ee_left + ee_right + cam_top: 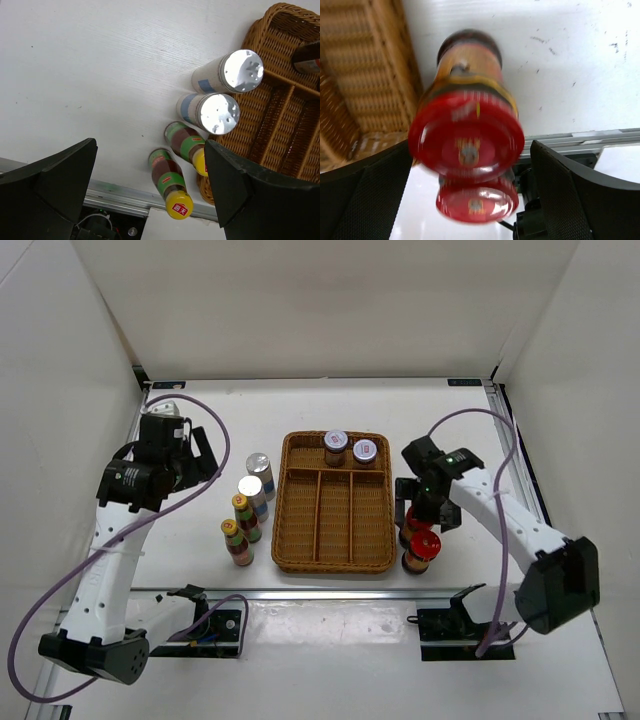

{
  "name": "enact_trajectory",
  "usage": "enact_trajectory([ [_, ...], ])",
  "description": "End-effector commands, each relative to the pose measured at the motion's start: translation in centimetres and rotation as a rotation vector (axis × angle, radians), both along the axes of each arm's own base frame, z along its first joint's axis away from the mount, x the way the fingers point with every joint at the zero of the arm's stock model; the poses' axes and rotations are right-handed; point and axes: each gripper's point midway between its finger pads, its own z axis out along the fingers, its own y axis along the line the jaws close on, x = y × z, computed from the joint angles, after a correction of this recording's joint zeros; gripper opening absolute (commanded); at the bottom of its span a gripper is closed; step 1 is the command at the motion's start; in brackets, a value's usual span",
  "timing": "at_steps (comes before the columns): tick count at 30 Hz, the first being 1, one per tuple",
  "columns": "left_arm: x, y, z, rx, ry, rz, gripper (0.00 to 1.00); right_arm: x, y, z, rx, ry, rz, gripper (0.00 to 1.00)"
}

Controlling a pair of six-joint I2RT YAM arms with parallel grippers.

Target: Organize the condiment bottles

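Two red-capped dark bottles (421,545) stand right of the wicker tray (300,555). My right gripper (424,508) is open and hangs over the farther one (466,135), its fingers (570,190) either side of the blurred cap without touching; the nearer one (476,202) is below. Two grey-lidded jars (336,447) (365,452) sit in the tray's far compartment. Two silver-topped tall bottles (259,465) (217,112) and two yellow-capped bottles (233,532) (179,206) stand in a line left of the tray. My left gripper (198,455) (150,145) is open and empty, high above the table left of them.
The tray (280,125) has three long compartments with nothing in them. The table's metal front rail (330,592) runs just in front of the bottles' near end. White walls enclose the table at back and sides.
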Motion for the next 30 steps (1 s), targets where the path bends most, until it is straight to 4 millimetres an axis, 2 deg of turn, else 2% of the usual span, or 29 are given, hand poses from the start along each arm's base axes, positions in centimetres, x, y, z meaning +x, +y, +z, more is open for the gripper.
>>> enact_trajectory([
  [1, -0.2, 1.0, 0.8, 0.056, -0.012, 0.016, 0.99, 2.8, -0.1, -0.1, -0.055, -0.049, -0.008, 0.99],
  [4, -0.6, 1.3, 0.5, 0.066, -0.001, 0.023, 0.99, 3.9, -0.3, -0.7, -0.102, -0.045, -0.014, 0.93],
  [8, -1.0, 1.8, 0.3, 0.090, 0.005, 0.031, 0.99, 4.8, 0.2, -0.7, -0.106, -0.038, -0.013, 0.56],
  [10, -1.4, 1.9, -0.2, 0.099, 0.016, 0.024, 0.99, 5.1, 0.3, -0.5, -0.101, -0.048, -0.014, 0.54],
  [12, -1.5, 2.1, 0.0, 0.105, 0.006, 0.033, 0.99, 5.4, 0.1, 0.5, -0.113, -0.063, -0.018, 0.44],
  [14, -1.7, 2.3, -0.2, 0.113, 0.008, 0.039, 0.99, 6.4, -0.2, 2.4, -0.135, -0.111, -0.028, 0.38],
  [17, -2.0, 2.6, -0.6, 0.121, 0.016, 0.045, 0.99, 7.9, 0.3, 6.3, -0.100, -0.209, -0.017, 0.20],
  [19, -2.0, 2.6, -0.6, 0.121, 0.016, 0.045, 0.99, 8.7, 1.1, 8.6, -0.068, -0.265, -0.013, 0.19],
  [21, -2.0, 2.6, -0.9, 0.123, 0.024, 0.044, 0.99, 9.1, 1.0, 9.7, -0.071, -0.293, 0.006, 0.15],
  [24, -2.0, 2.4, -0.9, 0.111, 0.024, 0.045, 0.99, 9.3, 3.0, 10.6, -0.010, -0.296, 0.082, 0.11],
  [26, -1.9, 2.1, -1.2, 0.099, 0.033, 0.043, 0.99, 9.1, 4.9, 10.8, 0.019, -0.301, 0.139, 0.09],
  [30, -1.8, 1.9, -1.4, 0.099, 0.033, 0.034, 0.99, 9.8, 7.7, 9.5, 0.041, -0.285, 0.207, 0.09],
])
